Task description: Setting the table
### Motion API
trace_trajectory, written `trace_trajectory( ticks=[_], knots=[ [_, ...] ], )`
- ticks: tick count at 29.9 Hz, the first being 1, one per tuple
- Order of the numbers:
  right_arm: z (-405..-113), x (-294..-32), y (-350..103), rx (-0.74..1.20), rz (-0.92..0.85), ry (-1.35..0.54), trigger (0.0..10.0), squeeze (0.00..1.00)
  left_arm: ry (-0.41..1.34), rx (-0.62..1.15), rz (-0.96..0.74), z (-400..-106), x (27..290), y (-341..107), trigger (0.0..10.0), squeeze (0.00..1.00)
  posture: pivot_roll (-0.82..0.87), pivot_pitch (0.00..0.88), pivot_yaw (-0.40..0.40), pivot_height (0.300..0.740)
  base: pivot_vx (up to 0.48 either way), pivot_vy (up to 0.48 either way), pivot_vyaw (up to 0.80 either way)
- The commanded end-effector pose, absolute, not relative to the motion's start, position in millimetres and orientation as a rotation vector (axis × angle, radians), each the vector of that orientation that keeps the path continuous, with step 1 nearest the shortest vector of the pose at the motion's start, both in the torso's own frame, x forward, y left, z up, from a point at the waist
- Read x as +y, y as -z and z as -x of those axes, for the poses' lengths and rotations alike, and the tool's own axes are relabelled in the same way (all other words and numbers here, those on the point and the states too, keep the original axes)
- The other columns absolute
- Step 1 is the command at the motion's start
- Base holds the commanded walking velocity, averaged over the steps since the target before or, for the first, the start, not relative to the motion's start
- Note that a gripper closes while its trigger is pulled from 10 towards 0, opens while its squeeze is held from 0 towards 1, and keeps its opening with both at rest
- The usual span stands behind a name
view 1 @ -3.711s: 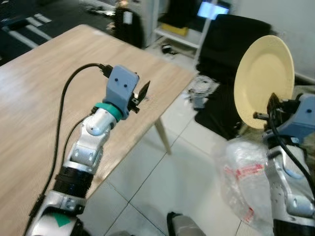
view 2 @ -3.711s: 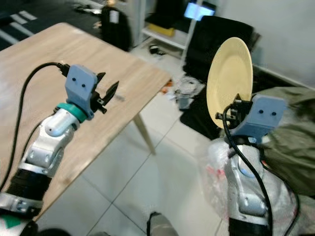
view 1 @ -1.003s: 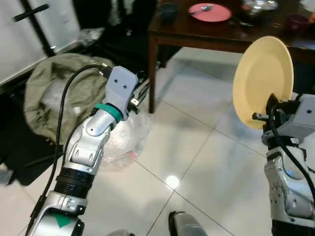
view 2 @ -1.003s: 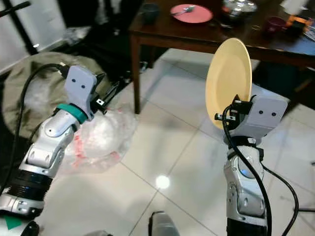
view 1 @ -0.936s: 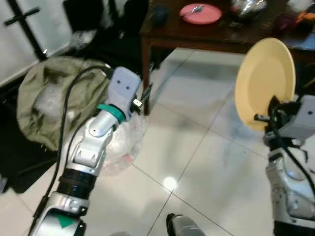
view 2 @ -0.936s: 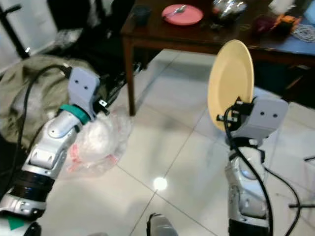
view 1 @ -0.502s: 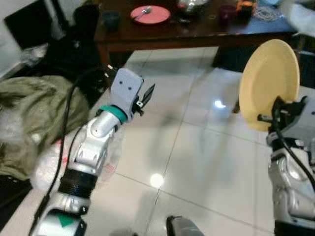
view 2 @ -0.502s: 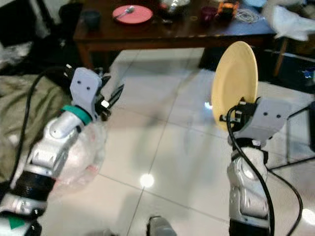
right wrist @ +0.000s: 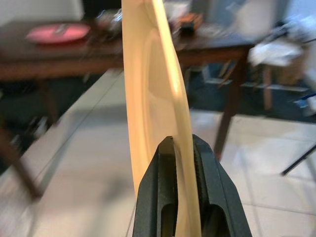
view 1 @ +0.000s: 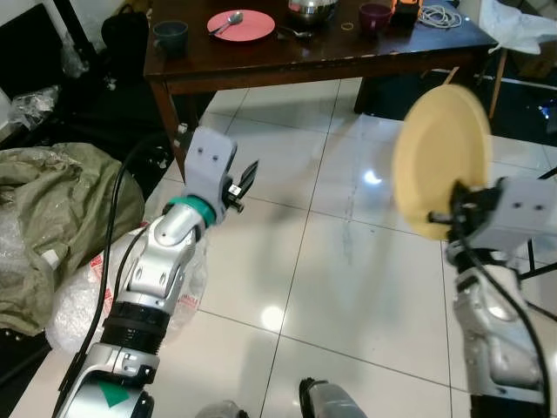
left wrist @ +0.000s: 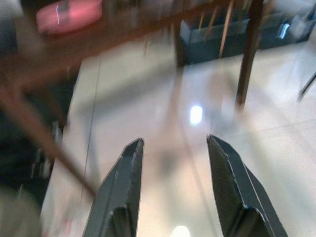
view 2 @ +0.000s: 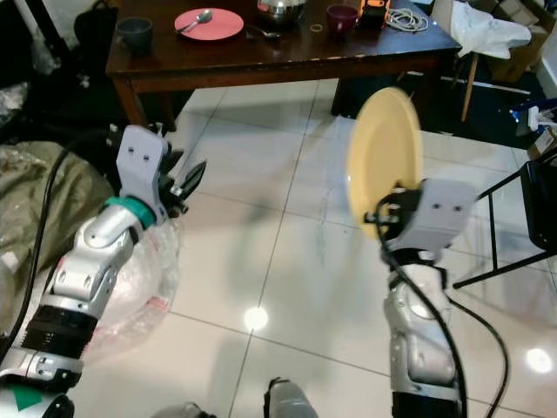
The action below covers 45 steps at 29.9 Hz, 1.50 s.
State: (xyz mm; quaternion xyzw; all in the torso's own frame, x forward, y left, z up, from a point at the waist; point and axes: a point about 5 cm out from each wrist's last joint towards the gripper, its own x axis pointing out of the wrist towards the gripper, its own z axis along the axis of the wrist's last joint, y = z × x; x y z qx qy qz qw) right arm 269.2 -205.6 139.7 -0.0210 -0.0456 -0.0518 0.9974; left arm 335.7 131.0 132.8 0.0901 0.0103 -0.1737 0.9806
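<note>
Right gripper [right wrist: 180,148], its black fingers clamped on the lower rim of a round, pale-yellow plate [view 1: 440,160], held upright on edge above glossy white floor tiles [view 1: 365,287]; left gripper [left wrist: 173,150], raised over the same tiles, its two tapered black fingers spread apart and empty; dark wooden table [view 2: 261,54] beyond, bearing a flat pink plate [view 2: 208,23] with a spoon, a dark cup [view 2: 135,31], a metal bowl [view 2: 279,9] and a maroon cup [view 2: 342,16]; crumpled olive sack [view 1: 61,213] and clear plastic bag [view 1: 83,296] on the floor at left.
</note>
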Motion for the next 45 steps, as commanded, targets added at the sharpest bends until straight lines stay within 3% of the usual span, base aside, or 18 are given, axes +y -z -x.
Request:
trace_trajectory(
  ticks=[1, 4, 16, 19, 22, 45],
  knots=[
    [-267.3, -187.1, -118.6, -0.022, 0.055, -0.002, 10.0, 0.00, 0.304, 0.104, -0.203, -330.3, 143.1, -109.1, 10.0, 0.00, 0.03, 0.000, 0.071, 0.740, 0.000, 0.000, 0.00],
    [-263.3, -164.3, -94.5, 0.055, 0.049, -0.106, 10.0, 0.00, 0.294, 0.171, -0.211, -322.4, 148.9, -89.9, 10.0, 0.00, 0.04, 0.000, 0.063, 0.740, 0.000, 0.000, 0.00],
    [-261.9, -156.0, -86.4, 0.059, 0.019, -0.057, 10.0, 0.00, 0.338, 0.144, -0.207, -317.9, 140.2, -92.1, 10.0, 0.00, 0.04, 0.000, 0.063, 0.740, 0.000, 0.000, 0.00],
    [-262.8, -187.1, -123.3, -0.119, -0.052, 0.180, 10.0, 0.00, 0.408, 0.052, -0.214, -320.1, 121.2, -113.0, 10.0, 0.00, 0.03, 0.000, 0.067, 0.740, 0.000, 0.000, 0.00],
    [-258.0, -200.7, -146.7, -0.214, -0.101, 0.241, 10.0, 0.00, 0.428, 0.033, -0.210, -320.5, 115.7, -117.7, 10.0, 0.00, 0.02, 0.000, 0.072, 0.740, 0.000, 0.000, 0.00],
    [-257.0, -190.5, -146.6, -0.222, -0.114, 0.171, 10.0, 0.00, 0.471, -0.029, -0.246, -318.4, 104.3, -121.8, 10.0, 0.00, 0.01, 0.000, 0.058, 0.740, 0.000, 0.000, 0.00]
  ],
)
